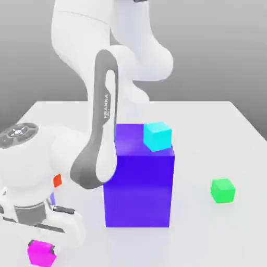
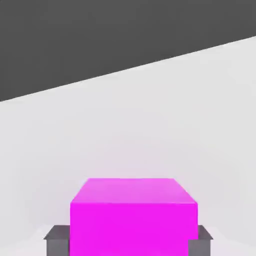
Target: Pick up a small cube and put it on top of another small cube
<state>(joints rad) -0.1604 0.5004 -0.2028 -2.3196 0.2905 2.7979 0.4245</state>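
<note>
The small cube (image 1: pixel 41 254) over there is a loud magenta all over, plain, no pattern on it. Another small cube (image 1: pixel 223 191) is bright, plain green, a touch lighter on top. The big block (image 1: pixel 138 189) is a deep blue-violet, and the cube on it (image 1: pixel 157 136) is cyan, paler on its upper face. I can see a patch of orange-red (image 1: pixel 57 181) and a bit of soft violet-blue (image 1: pixel 52 198) too. The arm (image 1: pixel 81 36) is glossy white with dark grey parts and FRANKA lettering; the table (image 1: pixel 198 240) is pale, nearly white.
</note>
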